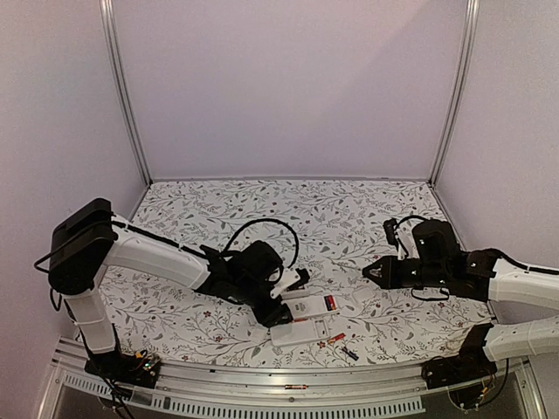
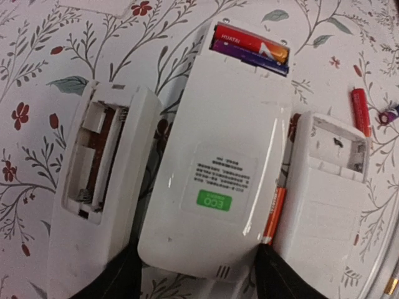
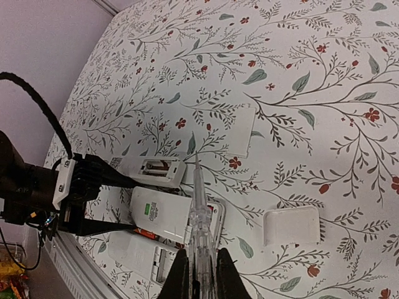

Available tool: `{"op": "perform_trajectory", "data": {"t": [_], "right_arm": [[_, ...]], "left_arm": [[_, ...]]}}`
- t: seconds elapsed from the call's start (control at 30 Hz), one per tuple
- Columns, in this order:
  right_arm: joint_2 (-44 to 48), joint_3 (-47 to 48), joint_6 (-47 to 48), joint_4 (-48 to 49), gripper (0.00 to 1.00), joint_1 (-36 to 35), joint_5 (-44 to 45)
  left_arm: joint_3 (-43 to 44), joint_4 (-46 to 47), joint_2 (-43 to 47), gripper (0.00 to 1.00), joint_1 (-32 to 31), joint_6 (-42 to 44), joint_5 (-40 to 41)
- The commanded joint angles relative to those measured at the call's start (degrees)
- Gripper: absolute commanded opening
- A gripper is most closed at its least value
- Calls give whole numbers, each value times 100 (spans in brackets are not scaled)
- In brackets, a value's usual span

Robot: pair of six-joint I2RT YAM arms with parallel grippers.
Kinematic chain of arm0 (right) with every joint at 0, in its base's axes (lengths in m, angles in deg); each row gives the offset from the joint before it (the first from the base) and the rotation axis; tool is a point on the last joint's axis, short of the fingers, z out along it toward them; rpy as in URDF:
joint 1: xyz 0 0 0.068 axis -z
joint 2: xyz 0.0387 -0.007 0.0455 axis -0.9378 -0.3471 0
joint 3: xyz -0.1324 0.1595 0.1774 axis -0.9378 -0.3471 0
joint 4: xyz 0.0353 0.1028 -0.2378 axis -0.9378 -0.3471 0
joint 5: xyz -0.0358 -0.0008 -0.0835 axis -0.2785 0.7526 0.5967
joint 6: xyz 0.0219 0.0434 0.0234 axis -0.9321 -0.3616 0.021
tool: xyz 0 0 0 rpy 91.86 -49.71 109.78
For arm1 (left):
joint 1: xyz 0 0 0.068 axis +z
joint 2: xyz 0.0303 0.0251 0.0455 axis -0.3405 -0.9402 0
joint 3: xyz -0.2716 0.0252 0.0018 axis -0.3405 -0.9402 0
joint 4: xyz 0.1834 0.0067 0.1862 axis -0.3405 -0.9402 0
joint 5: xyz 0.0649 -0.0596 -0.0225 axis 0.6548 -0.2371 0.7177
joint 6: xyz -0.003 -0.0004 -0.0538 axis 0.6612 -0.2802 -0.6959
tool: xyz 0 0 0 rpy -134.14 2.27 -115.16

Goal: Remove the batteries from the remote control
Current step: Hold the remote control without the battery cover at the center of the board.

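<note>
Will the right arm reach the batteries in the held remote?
Probably yes: the batteries lie uncovered, the left pincer grips the remote's other end, nothing blocks the stick in the right pincer.

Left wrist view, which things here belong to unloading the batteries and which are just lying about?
Job: middle remote, gripped by left claw; red battery and purple battery in its bay.
Lying about: left empty remote; right empty remote; loose orange battery between remotes; loose red battery on table.
</note>
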Motion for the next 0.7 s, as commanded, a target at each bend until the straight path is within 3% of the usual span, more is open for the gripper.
{"op": "perform_trajectory", "data": {"t": [0.0,0.67], "right_arm": [[128,-87,-79,-45,0,15,-45],[673,-719,-795,-394,0,11,-502]], "left_arm": [[315,-255,-284,62,63,513,159],[991,-634,-819,65,-43,1489,279]]}}
